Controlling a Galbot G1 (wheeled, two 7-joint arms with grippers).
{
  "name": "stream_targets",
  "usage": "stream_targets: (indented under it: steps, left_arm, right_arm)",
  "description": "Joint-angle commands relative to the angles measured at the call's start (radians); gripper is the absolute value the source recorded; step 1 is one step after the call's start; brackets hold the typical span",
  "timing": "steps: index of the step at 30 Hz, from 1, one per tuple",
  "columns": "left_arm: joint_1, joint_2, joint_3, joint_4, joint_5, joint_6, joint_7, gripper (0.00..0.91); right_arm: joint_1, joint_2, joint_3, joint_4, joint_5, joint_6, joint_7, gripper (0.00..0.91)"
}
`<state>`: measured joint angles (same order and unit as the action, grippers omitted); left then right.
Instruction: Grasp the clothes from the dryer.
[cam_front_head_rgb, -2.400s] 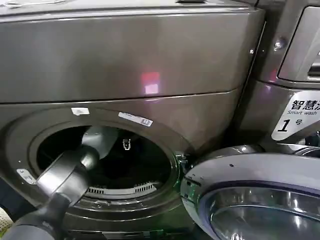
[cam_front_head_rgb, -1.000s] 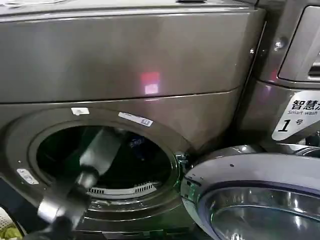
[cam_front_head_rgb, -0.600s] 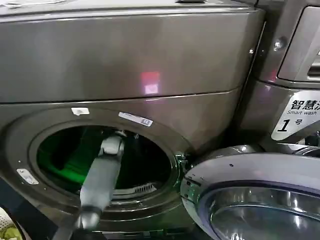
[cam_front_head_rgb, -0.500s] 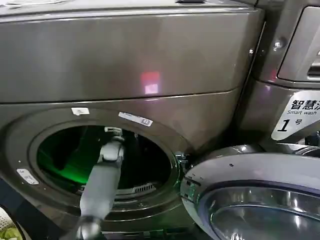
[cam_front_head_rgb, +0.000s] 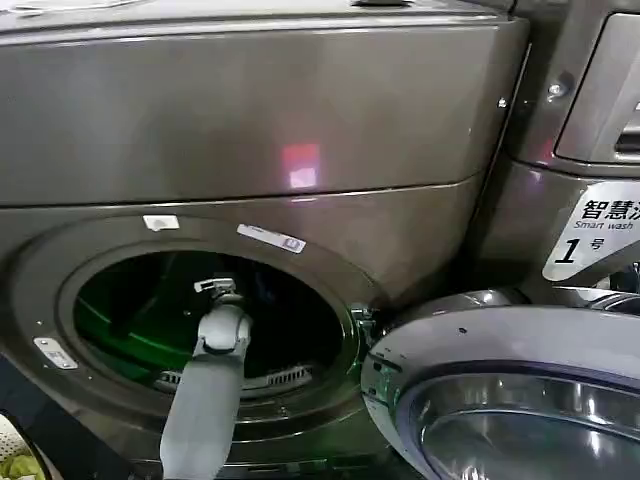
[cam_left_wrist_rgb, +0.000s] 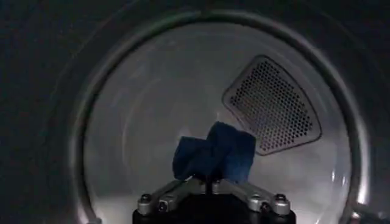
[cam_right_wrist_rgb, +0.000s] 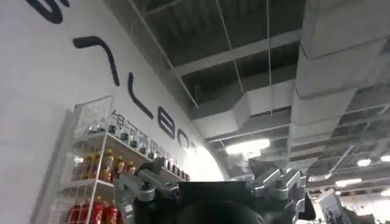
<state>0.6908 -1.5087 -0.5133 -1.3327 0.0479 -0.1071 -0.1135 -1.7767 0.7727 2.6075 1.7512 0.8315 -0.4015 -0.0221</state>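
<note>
The clothes (cam_left_wrist_rgb: 214, 152) — a small navy bundle — sit at the tips of our left gripper (cam_left_wrist_rgb: 211, 181) inside the dryer (cam_front_head_rgb: 250, 130) drum, in front of the perforated vent (cam_left_wrist_rgb: 272, 106) on the back wall. In the left wrist view the finger linkages converge on the cloth, so we judge the claw clamped on it, tho the tips themselves are hidden behind fabric. In the head view our left arm reaches thru the porthole (cam_front_head_rgb: 345, 290), wrist approx mid-opening. The right gripper (cam_right_wrist_rgb: 213, 189) is parked away from the machine, pointing up at a ceiling; its fingers are open.

Step in hand, as we read it: grasp made, extraction pending. Next move calls for pulling straight back thru the mouth w/o snagging the rim — and keeping the clamp firm, since the bundle hangs loose.
</note>
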Motion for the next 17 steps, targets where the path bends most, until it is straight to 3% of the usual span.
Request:
stream_targets:
  steps: [1,17]
  left_arm:
    - [0.017,-0.009,-0.006,-0.022,0.012,-0.003,-0.028,0.000]
    - [0.003,-0.011,-0.005,-0.024,0.020,0.004,-0.019,0.000]
  right_arm:
    - [0.007,-0.002,-0.003,0.000,-0.013,-0.012,-0.012,0.907]
    - [0.016,-0.009,-0.001,0.000,-0.021,-0.021,-0.021,0.907]
